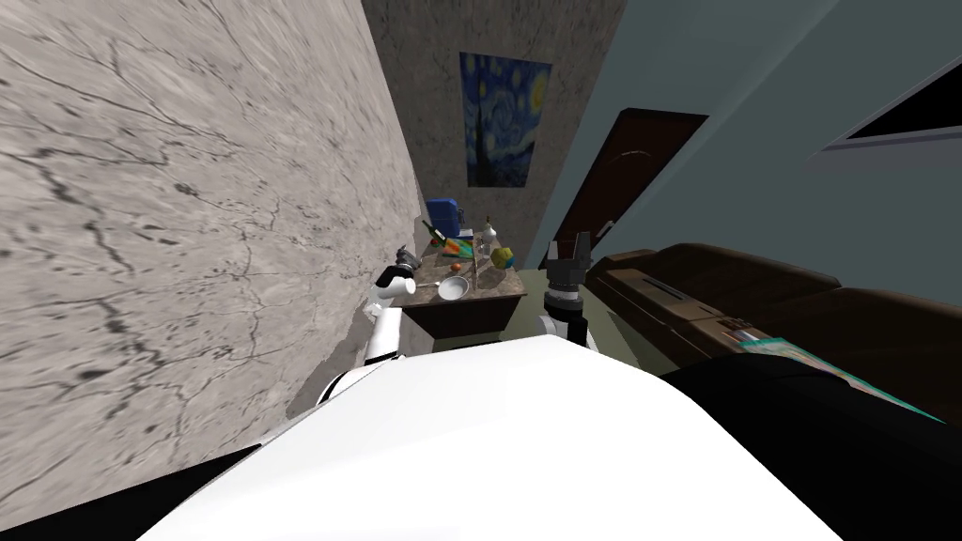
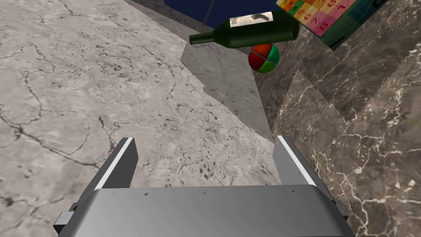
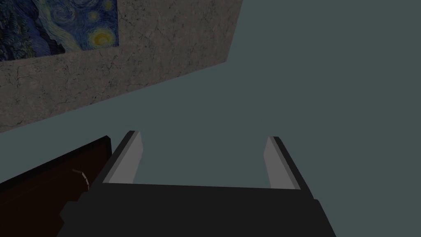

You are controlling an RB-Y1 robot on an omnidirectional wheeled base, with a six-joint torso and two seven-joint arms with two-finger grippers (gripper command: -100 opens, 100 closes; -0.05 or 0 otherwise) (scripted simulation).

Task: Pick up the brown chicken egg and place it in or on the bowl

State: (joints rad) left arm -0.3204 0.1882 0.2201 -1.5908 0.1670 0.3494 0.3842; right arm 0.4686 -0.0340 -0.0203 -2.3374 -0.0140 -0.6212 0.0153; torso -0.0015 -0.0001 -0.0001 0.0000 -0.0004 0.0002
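On a small table with a brown marble top (image 1: 498, 282) against the grey stone wall lies a small brown-orange egg (image 1: 457, 267). Just in front of the egg stands a white bowl (image 1: 454, 288). My left gripper (image 1: 406, 255) hangs at the table's wall-side edge, left of the bowl and egg. In the left wrist view it (image 2: 203, 140) is open and empty, facing along the wall over the marble top (image 2: 362, 135). My right gripper (image 1: 568, 249) is raised to the right of the table, and the right wrist view shows it (image 3: 203, 133) open with nothing in it.
A green bottle (image 2: 250, 31) lies on its side at the table's back, with a red-green ball (image 2: 264, 57) and a coloured number board (image 2: 325, 16) beside it. A blue box (image 1: 443, 214), a white bottle (image 1: 488, 235) and a yellow-blue object (image 1: 504, 257) also crowd the table. Dark furniture (image 1: 714, 291) stands to the right.
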